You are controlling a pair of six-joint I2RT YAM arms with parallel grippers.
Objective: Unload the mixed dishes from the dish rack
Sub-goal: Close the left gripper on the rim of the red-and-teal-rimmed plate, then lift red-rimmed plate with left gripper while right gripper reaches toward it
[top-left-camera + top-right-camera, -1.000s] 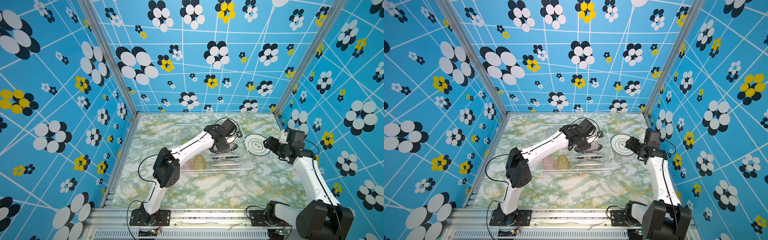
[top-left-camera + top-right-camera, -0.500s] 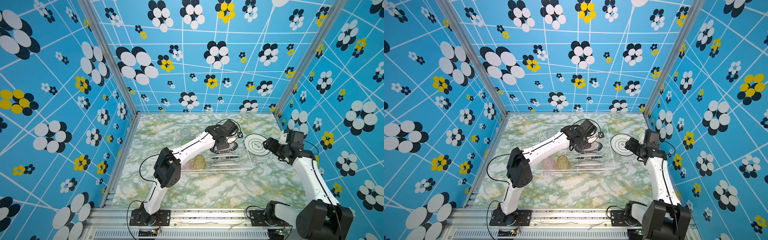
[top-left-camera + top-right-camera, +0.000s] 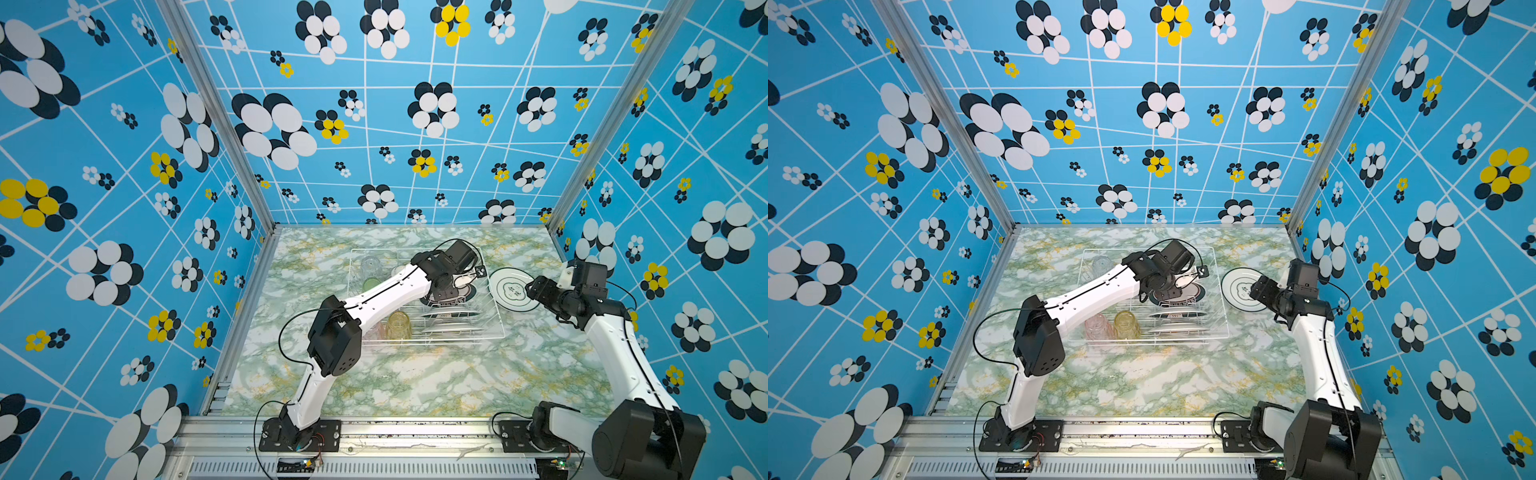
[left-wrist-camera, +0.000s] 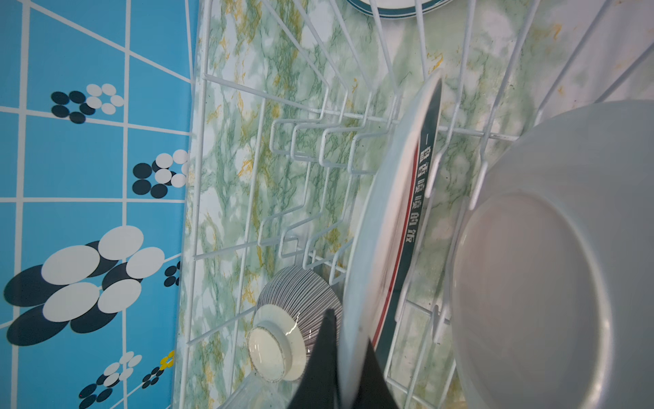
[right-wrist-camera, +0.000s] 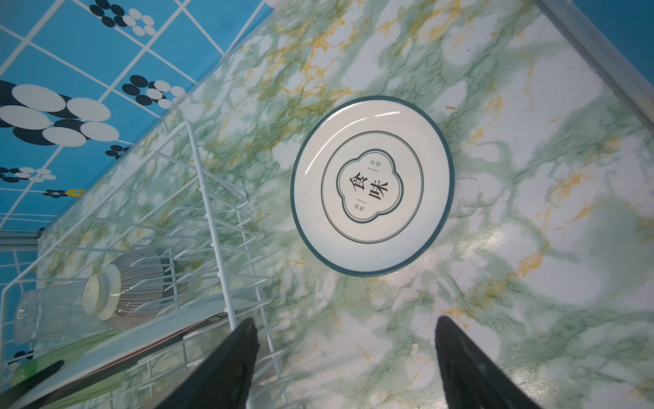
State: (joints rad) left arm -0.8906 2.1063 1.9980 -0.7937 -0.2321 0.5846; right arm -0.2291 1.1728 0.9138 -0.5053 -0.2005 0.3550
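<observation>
Dish rack mid-table: the left gripper grips a banded plate, and the right gripper is empty.
In both top views the rack holds an amber tumbler, a clear tumbler and further plates on edge. A flat plate lies on the marble table just right of the rack. The left wrist view shows the left gripper clenched on the upright banded plate's rim, with a striped bowl on its side close by. In the right wrist view the right gripper has its jaws wide apart, grasping nothing. The flat plate sits ahead of it, beside the rack.
</observation>
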